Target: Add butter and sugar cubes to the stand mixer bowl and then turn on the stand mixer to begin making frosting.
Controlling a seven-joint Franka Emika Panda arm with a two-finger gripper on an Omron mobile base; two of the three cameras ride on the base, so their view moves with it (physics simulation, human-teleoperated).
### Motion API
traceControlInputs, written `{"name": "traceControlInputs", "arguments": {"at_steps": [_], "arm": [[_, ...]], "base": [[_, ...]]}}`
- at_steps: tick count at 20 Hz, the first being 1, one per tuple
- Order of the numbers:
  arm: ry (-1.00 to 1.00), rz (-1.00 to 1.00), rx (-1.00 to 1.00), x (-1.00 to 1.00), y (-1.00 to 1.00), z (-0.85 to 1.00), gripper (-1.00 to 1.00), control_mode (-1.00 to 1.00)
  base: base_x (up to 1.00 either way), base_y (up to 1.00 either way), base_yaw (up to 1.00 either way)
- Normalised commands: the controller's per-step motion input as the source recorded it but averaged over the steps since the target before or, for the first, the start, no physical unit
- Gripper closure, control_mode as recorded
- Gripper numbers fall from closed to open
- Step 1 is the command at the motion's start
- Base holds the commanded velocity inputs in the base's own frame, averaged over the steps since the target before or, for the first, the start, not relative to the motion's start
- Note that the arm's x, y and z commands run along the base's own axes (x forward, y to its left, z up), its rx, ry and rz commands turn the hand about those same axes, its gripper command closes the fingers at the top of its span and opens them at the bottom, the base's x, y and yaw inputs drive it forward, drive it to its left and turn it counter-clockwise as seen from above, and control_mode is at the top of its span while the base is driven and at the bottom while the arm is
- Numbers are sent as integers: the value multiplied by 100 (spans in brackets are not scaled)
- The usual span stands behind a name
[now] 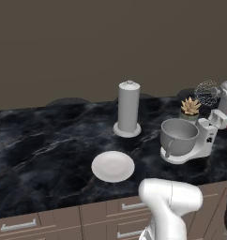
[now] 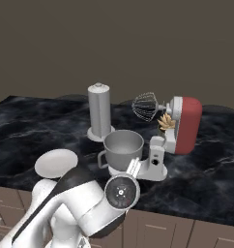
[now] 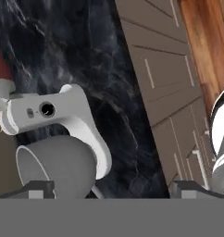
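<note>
The stand mixer bowl sits on the stand mixer, claw spread wide.

Counter: mixer, plate, cylinder

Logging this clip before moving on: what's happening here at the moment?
A white robot arm works at a dark marble counter. The stand mixer has its red head tilted back, whisk raised clear of the grey stand mixer bowl on its base. The gripper is open and empty, hovering beside the mixer and bowl. The white plate lies bare; a grey cylinder stands behind it.
</note>
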Motion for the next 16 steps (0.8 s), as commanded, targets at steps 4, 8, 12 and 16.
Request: {"name": "traceControlInputs", "arguments": {"at_steps": [4,8,12,16], "arm": [[-14,-4,26,-2,-69,33,-100,-100],[-5,-3,28,4,-60,21,-100,-100],[0,-1,30,15,-73,1,-100,-100],[0,0,29,45,-74,7,-100,-100]], "base": [[0,0,0],[0,0,0],[0,0,0],[0,0,0]]}}
